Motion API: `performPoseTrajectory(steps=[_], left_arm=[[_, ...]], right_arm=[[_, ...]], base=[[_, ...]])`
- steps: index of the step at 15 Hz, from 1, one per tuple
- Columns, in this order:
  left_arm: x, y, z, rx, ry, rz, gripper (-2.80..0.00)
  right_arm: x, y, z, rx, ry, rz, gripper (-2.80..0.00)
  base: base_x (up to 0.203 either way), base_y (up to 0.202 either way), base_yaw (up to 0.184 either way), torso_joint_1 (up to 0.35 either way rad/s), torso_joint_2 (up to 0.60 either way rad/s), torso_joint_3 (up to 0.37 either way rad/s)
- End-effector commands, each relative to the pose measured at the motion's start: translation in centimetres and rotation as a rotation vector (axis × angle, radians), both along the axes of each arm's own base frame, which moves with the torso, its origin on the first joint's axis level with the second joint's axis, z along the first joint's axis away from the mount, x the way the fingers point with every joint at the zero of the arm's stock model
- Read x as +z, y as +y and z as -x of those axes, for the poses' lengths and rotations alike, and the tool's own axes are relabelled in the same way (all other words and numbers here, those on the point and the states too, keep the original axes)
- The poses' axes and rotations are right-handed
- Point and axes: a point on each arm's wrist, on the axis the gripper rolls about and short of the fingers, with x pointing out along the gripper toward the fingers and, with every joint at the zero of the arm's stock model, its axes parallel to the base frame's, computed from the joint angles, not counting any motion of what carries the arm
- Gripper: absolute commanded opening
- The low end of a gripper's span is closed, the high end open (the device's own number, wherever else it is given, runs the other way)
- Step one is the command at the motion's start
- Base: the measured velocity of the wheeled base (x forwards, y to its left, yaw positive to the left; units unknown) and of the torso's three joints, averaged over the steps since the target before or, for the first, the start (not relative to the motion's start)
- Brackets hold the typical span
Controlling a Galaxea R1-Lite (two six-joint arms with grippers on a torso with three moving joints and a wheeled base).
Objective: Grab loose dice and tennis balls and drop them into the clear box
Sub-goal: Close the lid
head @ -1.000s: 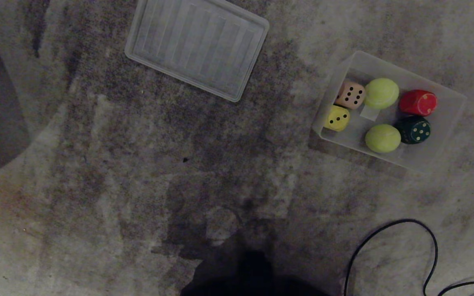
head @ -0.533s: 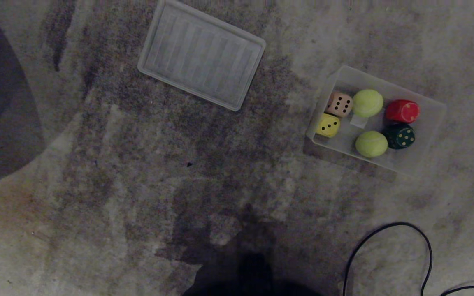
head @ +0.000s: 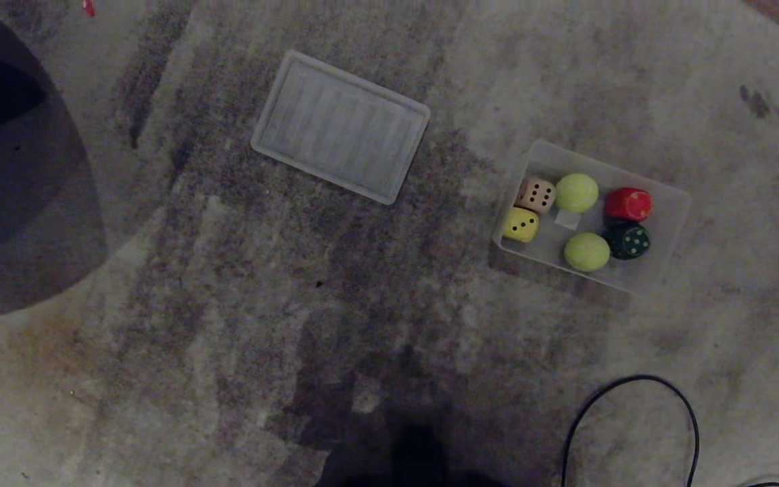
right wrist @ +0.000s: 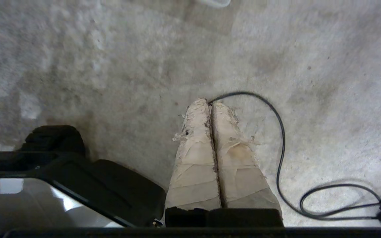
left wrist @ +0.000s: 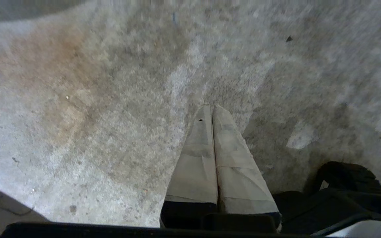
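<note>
The clear box point(head: 667, 226) rests on the stained floor at the right of the head view. Inside it lie a cream die point(head: 536, 194), a yellow die point(head: 521, 224) and two tennis balls point(head: 576, 192) point(head: 586, 251), next to a red die point(head: 628, 204) and a dark green die point(head: 627, 241). Neither arm shows in the head view. My left gripper point(left wrist: 211, 109) hangs shut and empty above bare floor. My right gripper point(right wrist: 210, 102) is shut and empty too, over the floor by a black cable point(right wrist: 278, 122).
A flat ribbed clear lid point(head: 340, 126) lies on the floor left of the box. The black cable point(head: 633, 406) loops at the lower right. A dark rounded shape point(head: 11, 203) fills the left edge. My own dark base point(head: 416, 460) shows at the bottom middle.
The whole head view has shifted: box and lid slid down the picture and look smaller, so the camera rose. Nothing on the floor moved; both grippers stayed shut.
</note>
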Motion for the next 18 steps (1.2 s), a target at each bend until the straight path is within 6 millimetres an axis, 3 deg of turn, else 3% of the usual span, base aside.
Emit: performPoseTrajectory(steps=[1,18], left_arm=[[-0.03,0.00,-0.02,0.001,0.002,0.000,-2.80],[-0.03,0.00,-0.02,0.002,0.002,0.007,-2.80]], right_arm=[[0.00,0.00,-0.02,0.001,0.004,0.000,-2.80],[0.00,0.00,-0.02,0.001,0.004,0.000,-2.80]], base=[[0.000,0.000,0.000,-0.002,0.00,0.198],[0.000,0.000,0.000,0.002,0.00,0.201]])
